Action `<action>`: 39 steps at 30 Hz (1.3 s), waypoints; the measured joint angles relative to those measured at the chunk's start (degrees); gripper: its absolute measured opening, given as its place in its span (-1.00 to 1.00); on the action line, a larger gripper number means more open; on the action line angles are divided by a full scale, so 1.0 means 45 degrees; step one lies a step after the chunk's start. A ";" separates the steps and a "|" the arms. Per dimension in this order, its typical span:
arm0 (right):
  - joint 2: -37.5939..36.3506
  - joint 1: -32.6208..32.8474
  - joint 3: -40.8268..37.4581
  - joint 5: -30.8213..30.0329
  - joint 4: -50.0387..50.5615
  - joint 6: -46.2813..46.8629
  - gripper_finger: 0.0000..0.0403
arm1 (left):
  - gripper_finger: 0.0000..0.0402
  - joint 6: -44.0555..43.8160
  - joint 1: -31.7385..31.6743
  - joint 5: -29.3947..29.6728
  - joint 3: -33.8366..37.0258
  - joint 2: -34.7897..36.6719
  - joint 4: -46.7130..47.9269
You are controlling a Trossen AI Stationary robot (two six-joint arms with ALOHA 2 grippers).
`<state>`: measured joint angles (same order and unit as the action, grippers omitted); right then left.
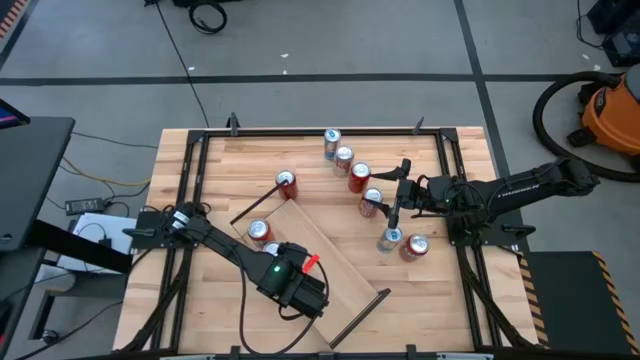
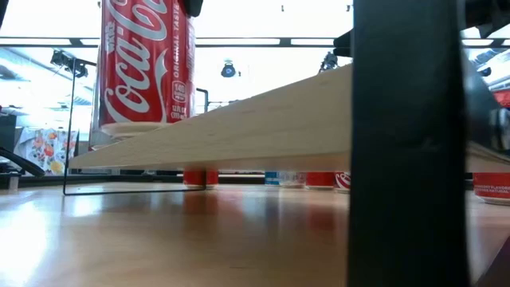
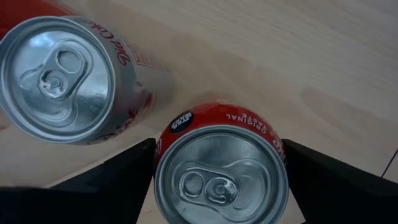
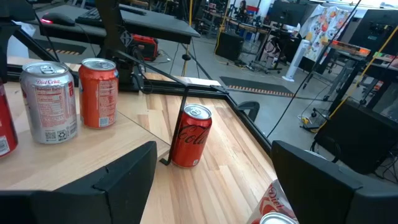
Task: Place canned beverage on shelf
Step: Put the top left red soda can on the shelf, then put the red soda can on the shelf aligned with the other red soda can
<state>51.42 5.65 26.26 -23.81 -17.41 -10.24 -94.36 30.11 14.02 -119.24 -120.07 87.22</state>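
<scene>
Slatted wooden surface [image 1: 330,185], cluttered workshop behind; left gripper [image 3: 217,171] fingers straddle a red can [image 3: 221,168] on the shelf [image 1: 320,255], grasp unclear; right gripper's [image 4: 211,180] fingers released.

Red Coca-Cola can [image 3: 222,163], silver top; silver-and-red Diet Coke can [image 3: 65,74]; pale wood shelf [image 2: 263,127]; black rod [image 1: 357,315].

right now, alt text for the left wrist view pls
Looking straight down, the left hand straddles an upright red cola can standing on the pale wood shelf, its dark fingers either side. A silver diet cola can stands beside it.
</scene>
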 joint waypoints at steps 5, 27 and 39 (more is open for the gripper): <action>0.0000 0.0000 0.0000 0.0000 0.0000 0.0000 0.62 | 0.72 0.0180 0.0000 0.0015 -0.0005 0.0005 -0.0014; 0.0000 0.0000 0.0000 0.0000 0.0000 0.0000 0.62 | 0.72 0.0615 -0.0092 0.0024 -0.0005 0.0025 0.0053; 0.0000 -0.0005 0.0000 0.0214 -0.0005 -0.0004 0.62 | 0.72 0.1326 -0.0107 0.0647 -0.0005 0.0039 0.0015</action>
<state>51.42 5.63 26.26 -22.85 -17.43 -10.26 -88.39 29.63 16.93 -119.26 -119.90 87.29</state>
